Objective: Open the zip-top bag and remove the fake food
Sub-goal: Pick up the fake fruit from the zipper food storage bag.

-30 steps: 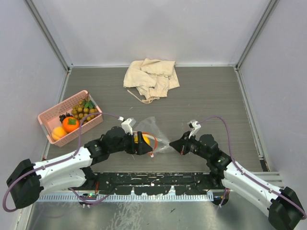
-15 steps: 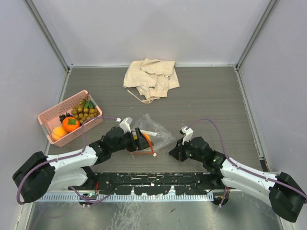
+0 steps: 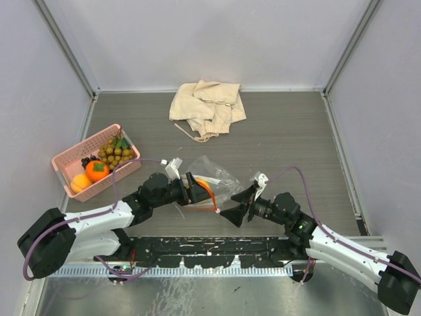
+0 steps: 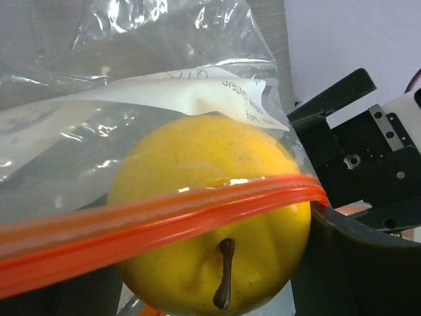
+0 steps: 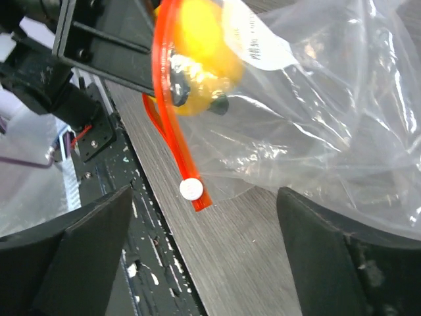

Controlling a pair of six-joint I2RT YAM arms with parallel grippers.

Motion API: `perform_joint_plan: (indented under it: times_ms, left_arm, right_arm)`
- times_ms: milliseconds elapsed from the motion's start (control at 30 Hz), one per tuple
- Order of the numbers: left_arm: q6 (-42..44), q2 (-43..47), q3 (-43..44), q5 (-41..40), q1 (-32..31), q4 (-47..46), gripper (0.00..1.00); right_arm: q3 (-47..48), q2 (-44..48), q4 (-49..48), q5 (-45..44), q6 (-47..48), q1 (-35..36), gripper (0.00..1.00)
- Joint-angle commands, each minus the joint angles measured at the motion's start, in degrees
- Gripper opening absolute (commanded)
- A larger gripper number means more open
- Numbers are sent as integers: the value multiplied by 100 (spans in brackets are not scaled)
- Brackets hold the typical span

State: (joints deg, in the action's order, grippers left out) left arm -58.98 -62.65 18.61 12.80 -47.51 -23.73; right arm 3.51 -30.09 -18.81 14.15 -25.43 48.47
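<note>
- Two things are new since a second ago. The right gripper [image 3: 238,205] was pinched shut on the right corner of the zip-top bag [image 3: 222,178]. Now it has let go, and its two fingers stand wide apart with nothing between them.
- The right arm has also slid closer to the near edge of the worktop [image 3: 289,138] and more toward the middle.
- The left gripper [image 3: 196,192] has kept its hold. Its fingers stand wide and squeeze the yellow fake fruit [image 4: 210,217] from both sides.
- The top of that fruit is under the clear plastic. The orange zip strip [image 4: 164,224] runs across its front, and the brown stem shows below the strip.
- The bag is by the middle of the near edge. Its zip end is at the left gripper and its puffy end points to the right.
- The right gripper is just beside the bag's right side and aims at it. I cannot tell if it touches.
- A white knob [image 5: 191,189] sits at the loose end of the strip, between the two grippers.
- Both arms lie low and reach in from the near corners, so the grippers face each other.
- The pink basket [image 3: 66,164] by the left edge holds orange fruits [image 3: 97,170] and a tan berry cluster [image 3: 115,153].
- A beige cloth [image 3: 207,105] lies by the far edge.
</note>
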Motion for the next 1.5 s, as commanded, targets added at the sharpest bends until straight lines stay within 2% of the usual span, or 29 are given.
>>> perform_joint_plan:
  times_ms: [0, 100, 167, 267, 433, 567, 733, 900, 1067, 1133, 1200, 1233, 1300, 1367, 1400, 1467]
  left_arm:
    - [116, -63, 276, 382, 13, -554, 60]
    - [956, -100, 559, 749, 13, 28, 60]
    - [1537, -80, 666, 885, 9, 333, 59]
    - [2393, 60, 696, 903, 11, 660, 58]
    - [3548, 288, 535, 860, 10, 565, 57]
    - [4335, 350, 350, 1005, 10, 120, 56]
    - [5180, 225, 326, 1306, 12, -157, 55]
    - [5650, -22, 456, 1612, 3, -55, 53]
    - [5910, -52, 511, 1715, -70, -50, 52]
    - [6003, 3, 510, 1724, -106, -49, 52]
    - [6102, 68, 503, 1726, -153, -38, 52]
    - [6145, 112, 489, 1715, -170, -39, 52]
    - [6259, 204, 469, 1669, -219, -40, 52]
    - [6363, 277, 436, 1588, -284, -44, 52]
    - [6429, 304, 434, 1541, -328, -44, 52]
    - [6606, 345, 424, 1370, -445, -52, 52]
  right_arm:
    - [272, 320, -320, 62, 714, 119, 100]
    - [521, 635, -422, -294, 675, 121, 100]
    - [696, 672, -405, -870, 541, 119, 100]
    - [1234, 289, 63, -1572, 626, 119, 100]
    - [2064, -496, 856, -2596, 528, 78, 100]
    - [2280, -1094, 1004, -2537, -173, -256, 100]
    - [2294, -1962, 820, -1390, -649, -955, 100]
    - [2327, -2321, 495, -887, -629, -1015, 99]
    - [2286, -2694, 56, -430, -782, -1020, 93]
    - [2265, -2795, -91, -364, -857, -1016, 87]
    - [2267, -2889, -198, -317, -901, -1021, 71]
    - [2263, -2917, -254, -309, -938, -1019, 60]
    - [2220, -2970, -423, -309, -1040, -1017, 28]
    - [2165, -2980, -629, -346, -1128, -1018, 8]
    - [2130, -2975, -719, -393, -1181, -1004, 2]
    - [2051, -2908, -841, -655, -1223, -915, 1]
